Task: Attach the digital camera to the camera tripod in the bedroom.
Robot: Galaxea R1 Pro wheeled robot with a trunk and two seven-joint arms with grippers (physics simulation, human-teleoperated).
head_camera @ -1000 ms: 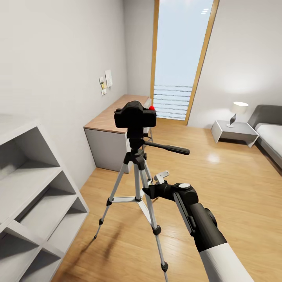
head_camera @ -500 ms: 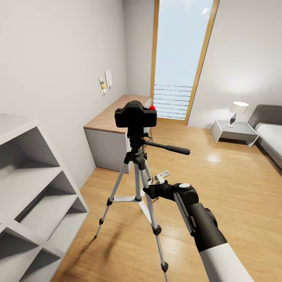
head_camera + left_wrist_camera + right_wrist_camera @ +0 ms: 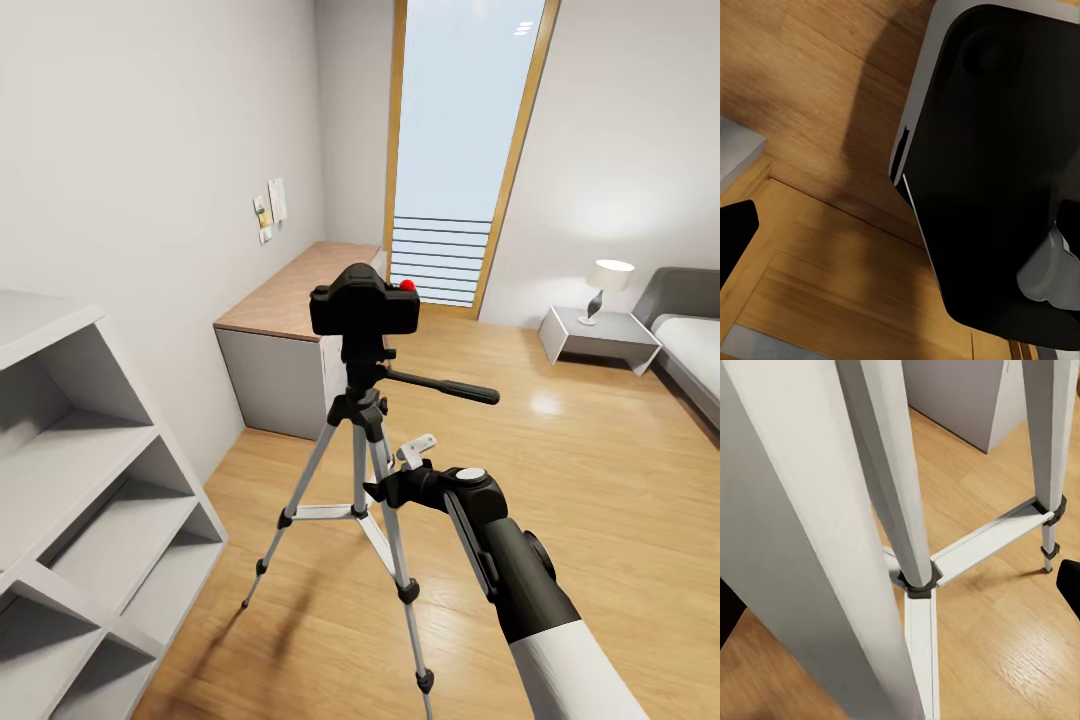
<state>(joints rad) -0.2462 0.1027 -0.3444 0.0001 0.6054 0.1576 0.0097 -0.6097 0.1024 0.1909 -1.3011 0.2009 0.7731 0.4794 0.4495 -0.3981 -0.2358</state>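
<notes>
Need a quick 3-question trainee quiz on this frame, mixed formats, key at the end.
1. True or false: the digital camera sits on top of the camera tripod.
2. The right hand is nearest to: A) the lamp, B) the tripod's legs, C) the desk.
3. Fill in: the tripod's long black pan handle points toward the robot's ____ side.

Key: 1 true. 2 B; the right wrist view shows the silver-grey legs up close. 3 right.
</notes>
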